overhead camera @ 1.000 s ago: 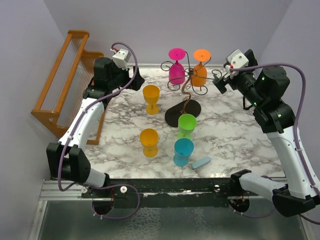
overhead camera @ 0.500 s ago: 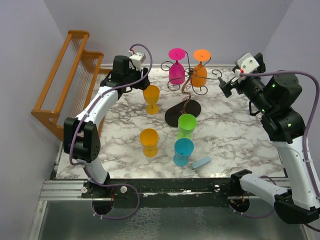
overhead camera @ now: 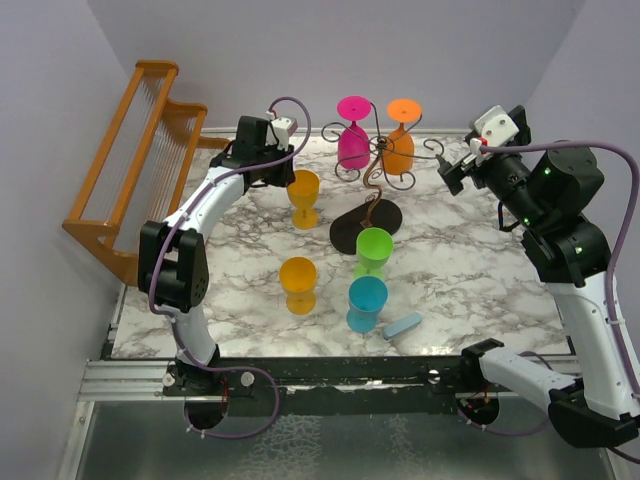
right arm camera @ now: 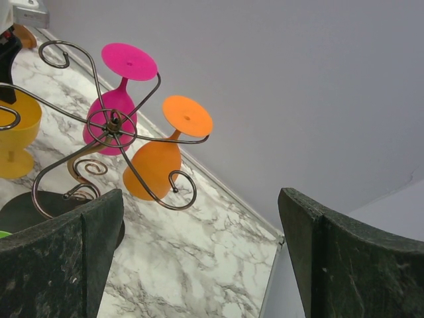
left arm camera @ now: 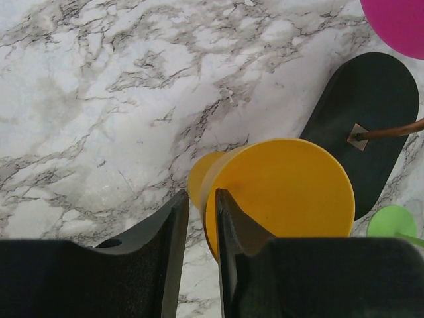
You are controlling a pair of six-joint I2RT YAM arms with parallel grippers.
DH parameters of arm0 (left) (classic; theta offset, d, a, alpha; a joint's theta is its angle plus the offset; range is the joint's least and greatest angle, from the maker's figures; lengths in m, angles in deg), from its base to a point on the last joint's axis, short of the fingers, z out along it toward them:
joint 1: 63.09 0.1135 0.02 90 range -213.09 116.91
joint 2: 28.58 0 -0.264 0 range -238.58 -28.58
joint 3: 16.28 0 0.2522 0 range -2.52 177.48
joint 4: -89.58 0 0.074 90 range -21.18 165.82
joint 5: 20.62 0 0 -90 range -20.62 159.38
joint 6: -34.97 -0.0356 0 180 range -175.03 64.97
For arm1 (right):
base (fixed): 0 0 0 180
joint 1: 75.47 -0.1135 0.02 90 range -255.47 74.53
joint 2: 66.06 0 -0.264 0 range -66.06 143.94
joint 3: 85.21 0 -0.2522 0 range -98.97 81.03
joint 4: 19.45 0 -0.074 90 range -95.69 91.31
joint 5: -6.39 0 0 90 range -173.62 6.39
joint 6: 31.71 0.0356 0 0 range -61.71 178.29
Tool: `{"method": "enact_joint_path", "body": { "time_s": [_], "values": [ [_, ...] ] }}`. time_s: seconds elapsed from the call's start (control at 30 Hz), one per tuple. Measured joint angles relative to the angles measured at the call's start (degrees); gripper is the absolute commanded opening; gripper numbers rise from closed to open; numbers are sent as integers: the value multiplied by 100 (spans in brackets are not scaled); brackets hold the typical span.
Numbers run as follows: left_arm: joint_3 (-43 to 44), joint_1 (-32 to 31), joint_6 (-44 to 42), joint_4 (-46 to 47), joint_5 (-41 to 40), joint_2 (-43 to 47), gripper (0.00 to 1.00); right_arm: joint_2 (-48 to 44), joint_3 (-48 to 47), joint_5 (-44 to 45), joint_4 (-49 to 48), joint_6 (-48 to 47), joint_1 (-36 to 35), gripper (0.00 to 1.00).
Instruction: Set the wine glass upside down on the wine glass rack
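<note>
Straddling the rim of the yellow wine glass [left arm camera: 285, 192] with the left gripper [left arm camera: 202, 202], on narrowly parted jaws, one finger inside the bowl and one outside; not showing whether already pinching. Finding that glass upright toward the far edge of the worktop [overhead camera: 470, 260], left of middle, holding nothing inside. Keeping the right gripper [right arm camera: 199, 218] spread wide near the far right corner, carrying nothing.

Probably risking a tilt or slip by gripping one thin wall off-centre. Possibly also clipping the wine glass rack [overhead camera: 352, 230] at the middle of the far edge, already hanging a pink glass [overhead camera: 353, 140] and an orange glass [overhead camera: 398, 148] upside down, when swinging in to invert.

No readable text, label, brand, number or sign on anything in view.
</note>
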Motion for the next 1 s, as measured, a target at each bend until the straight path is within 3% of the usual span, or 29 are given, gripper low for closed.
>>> {"method": "enact_joint_path", "body": {
  "time_s": [0.37,0.63,1.0],
  "values": [
    [116,0,-131,-267,-2,-39,5,0,13,42,0,-2,0,99],
    [94,0,-481,-389,-192,90,1,0,116,66,-24,-11,2,100],
    [-369,42,-1027,-378,-933,1838,0,83,229,-57,-26,-114,140,100]
  ]
}}
